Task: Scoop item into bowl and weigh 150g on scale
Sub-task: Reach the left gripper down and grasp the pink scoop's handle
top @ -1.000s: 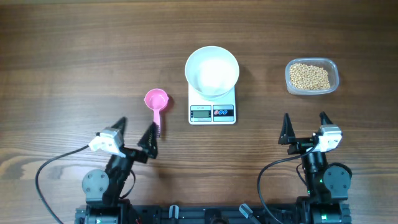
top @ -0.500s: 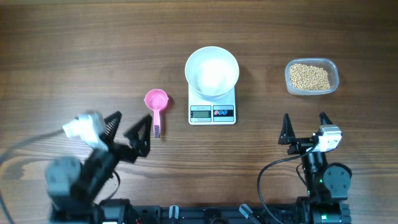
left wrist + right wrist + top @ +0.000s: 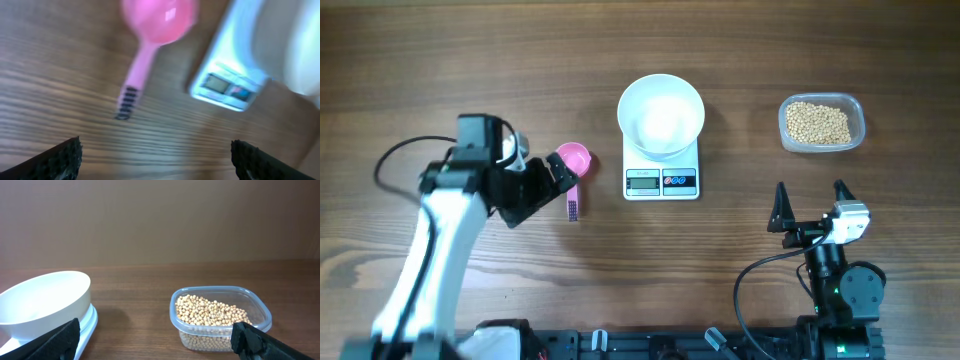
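The left arm has swung out from its parked pose at the near edge. It now carries the left claw (image 3: pixel 548 186) over the handle of the pink scoop (image 3: pixel 572 160), which lies on the table (image 3: pixel 440 60) left of the scale (image 3: pixel 661 182). This claw is released and holds nothing. The right claw (image 3: pixel 810 195) has not moved and is likewise released. The beans (image 3: pixel 818 122) lie in the clear tub (image 3: pixel 857 108) at far right. The bowl (image 3: pixel 661 115) sits on the scale and appears empty.

Step in hand: fetching the scoop. The next move calls for lowering the left claw, straddling the handle and clenching on it.
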Tool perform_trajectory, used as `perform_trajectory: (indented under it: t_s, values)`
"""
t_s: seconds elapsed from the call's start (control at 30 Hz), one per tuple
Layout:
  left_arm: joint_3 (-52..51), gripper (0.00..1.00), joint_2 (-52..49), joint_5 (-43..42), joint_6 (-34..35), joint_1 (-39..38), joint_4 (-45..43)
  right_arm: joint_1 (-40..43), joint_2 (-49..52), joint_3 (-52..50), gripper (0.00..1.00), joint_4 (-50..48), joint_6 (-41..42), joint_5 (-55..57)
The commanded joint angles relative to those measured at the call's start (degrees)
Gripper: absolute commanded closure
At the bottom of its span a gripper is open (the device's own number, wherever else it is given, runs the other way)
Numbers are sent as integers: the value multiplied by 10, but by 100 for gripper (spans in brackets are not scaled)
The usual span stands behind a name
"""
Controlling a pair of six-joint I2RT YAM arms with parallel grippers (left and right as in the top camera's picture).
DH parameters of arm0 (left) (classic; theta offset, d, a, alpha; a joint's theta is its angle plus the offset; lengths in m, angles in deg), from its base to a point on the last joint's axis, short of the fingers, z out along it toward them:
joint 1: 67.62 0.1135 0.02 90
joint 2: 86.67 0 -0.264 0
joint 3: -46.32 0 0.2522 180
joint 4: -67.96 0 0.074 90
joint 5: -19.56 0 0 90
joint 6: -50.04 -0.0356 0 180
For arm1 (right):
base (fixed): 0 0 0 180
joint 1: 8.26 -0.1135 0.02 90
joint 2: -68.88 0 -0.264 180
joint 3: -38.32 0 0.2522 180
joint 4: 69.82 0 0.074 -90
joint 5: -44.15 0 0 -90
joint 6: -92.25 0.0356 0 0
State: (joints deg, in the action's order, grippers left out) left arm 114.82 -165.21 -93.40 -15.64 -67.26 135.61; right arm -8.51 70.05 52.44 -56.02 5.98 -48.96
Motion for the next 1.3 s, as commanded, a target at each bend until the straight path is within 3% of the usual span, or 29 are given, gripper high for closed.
perform_trajectory:
  t_s: [0.0, 0.2, 0.3, 0.37, 0.5, 0.67, 0.83, 0.97, 1.0, 1.07, 1.2, 1.27]
  values:
    - [4, 0, -86, -29, -38, -1, -17, -2, -2, -1, 0, -1, -6, 5]
    - [4, 1, -180, -53, -105, 1, -68, -2, -2, -1, 0, -1, -6, 5]
    - [4, 9, -189, -56, -115, 1, -92, -2, -2, -1, 0, -1, -6, 5]
    - [4, 9, -189, -55, -134, 1, -114, -2, -2, -1, 0, -1, -6, 5]
    - [3, 11, -199, -56, -139, 1, -122, -2, -2, -1, 0, -1, -6, 5]
    - [3, 25, -222, -70, -141, 1, -137, -2, -2, -1, 0, -1, -6, 5]
    - [3, 28, -225, -90, -151, 1, -145, -2, -2, -1, 0, -1, -6, 5]
    - [2, 42, -226, -87, -151, 1, -163, -2, -2, -1, 0, -1, -6, 5]
    - [2, 51, -227, -87, -151, 1, -164, -2, -2, -1, 0, -1, -6, 5]
    - [2, 59, -227, -87, -151, 1, -164, -2, -2, -1, 0, -1, -6, 5]
    - [2, 57, -227, -85, -151, 1, -166, -2, -2, -1, 0, -1, -6, 5]
    - [-4, 50, -227, -85, -151, 1, -177, -2, -2, -1, 0, -1, -6, 5]
